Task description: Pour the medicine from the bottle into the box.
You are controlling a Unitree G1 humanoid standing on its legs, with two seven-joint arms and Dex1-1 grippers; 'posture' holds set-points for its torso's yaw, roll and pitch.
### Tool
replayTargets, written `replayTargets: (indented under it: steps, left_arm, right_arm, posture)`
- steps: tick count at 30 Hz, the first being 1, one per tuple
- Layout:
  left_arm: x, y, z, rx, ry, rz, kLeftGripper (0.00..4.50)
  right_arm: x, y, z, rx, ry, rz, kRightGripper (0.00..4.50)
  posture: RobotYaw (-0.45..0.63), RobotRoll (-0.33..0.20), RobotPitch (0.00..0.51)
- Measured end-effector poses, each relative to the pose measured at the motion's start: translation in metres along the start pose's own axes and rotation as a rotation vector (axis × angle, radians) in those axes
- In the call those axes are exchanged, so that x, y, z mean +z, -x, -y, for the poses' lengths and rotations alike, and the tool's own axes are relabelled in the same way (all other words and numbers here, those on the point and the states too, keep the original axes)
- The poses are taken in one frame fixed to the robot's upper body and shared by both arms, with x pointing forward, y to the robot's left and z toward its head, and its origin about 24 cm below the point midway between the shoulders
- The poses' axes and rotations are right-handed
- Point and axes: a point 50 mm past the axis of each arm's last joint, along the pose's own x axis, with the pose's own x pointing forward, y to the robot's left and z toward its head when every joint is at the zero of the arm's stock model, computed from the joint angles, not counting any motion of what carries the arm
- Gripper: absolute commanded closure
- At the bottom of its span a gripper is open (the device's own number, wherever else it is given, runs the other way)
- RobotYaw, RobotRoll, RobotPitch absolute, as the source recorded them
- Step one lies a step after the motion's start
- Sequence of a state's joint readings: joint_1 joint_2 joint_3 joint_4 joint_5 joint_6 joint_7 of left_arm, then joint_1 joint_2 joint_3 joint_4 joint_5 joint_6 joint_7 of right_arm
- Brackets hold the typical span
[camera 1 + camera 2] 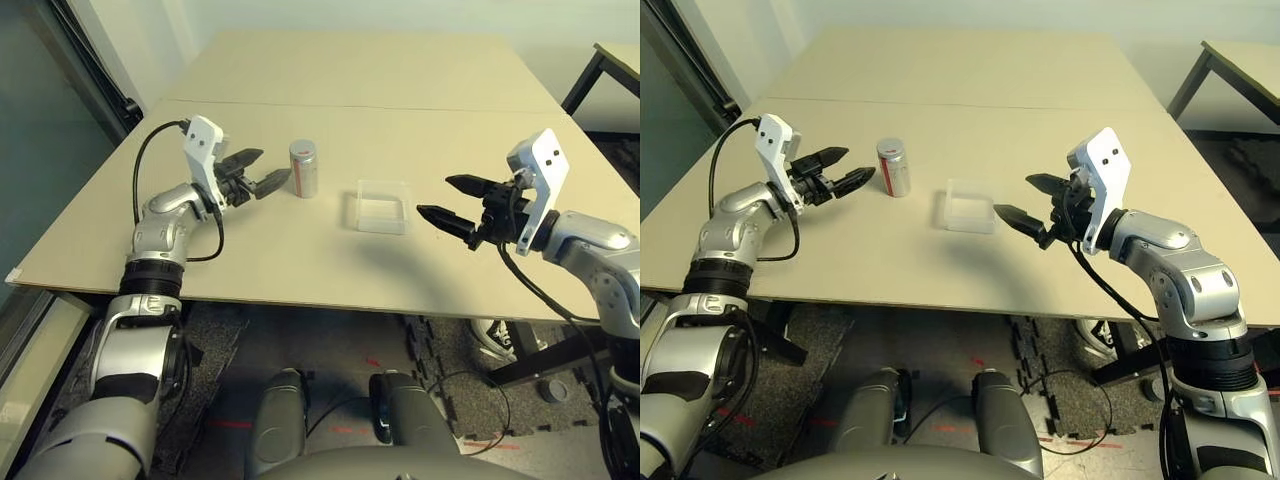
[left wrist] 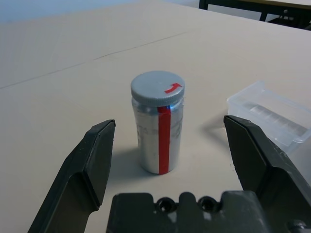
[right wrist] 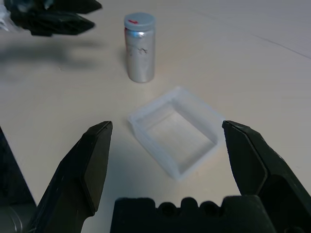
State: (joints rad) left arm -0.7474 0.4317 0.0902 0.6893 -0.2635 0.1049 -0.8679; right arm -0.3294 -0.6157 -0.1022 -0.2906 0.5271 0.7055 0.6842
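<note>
Bottle: upright on the tan table, cap on, red arrow mark visible on cap top in the left wrist view. Red vertical stripe on the side facing the left gripper. Located left of the box, near it but not touching.

Box: clear, low-walled, resting flat on the table between bottle and right gripper. Interior appears empty in the right wrist view; contents too small to confirm either way.

Medicine: not discernible; bottle closed.

Left gripper: fingers spread wide apart, nothing held. Positioned just beside the bottle on its left, pointed toward it, raised well above the table. Bottle seen centred between the two fingers in the left wrist view, clear gap on both sides, no contact.

Right gripper: fingers spread wide apart, nothing held. Positioned to the right of the box, pointed toward it, tips raised above the table surface. Box seen framed between the fingers in the right wrist view, ahead of the tips, no contact. Bottle and the left gripper's tips visible beyond the box in the same view.

Cable: black, looped from the left wrist over the table edge. Second black cable hanging below the right wrist.

Seam line across the table behind bottle and box.
</note>
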Motion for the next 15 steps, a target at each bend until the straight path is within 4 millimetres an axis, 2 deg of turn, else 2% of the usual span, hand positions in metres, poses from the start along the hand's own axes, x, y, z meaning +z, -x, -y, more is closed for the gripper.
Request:
replayTargets:
  steps: [6, 10, 15]
  left_arm:
    - [0.000, -0.007, 0.001, 0.002, 0.004, 0.004, 0.01]
    - [-0.004, -0.008, 0.000, 0.003, 0.014, -0.005, 0.01]
    - [-0.006, -0.011, 0.004, -0.015, 0.008, -0.016, 0.01]
  right_arm:
    - [-0.006, -0.002, -0.005, 0.050, -0.145, -0.069, 0.00]
    - [-0.001, 0.000, -0.002, 0.052, -0.131, -0.095, 0.00]
    - [0.005, -0.006, 0.008, 0.022, -0.082, -0.093, 0.00]
  posture:
    - [-0.10, 0.000, 0.099]
    - [-0.12, 0.000, 0.111]
    - [-0.09, 0.000, 0.108]
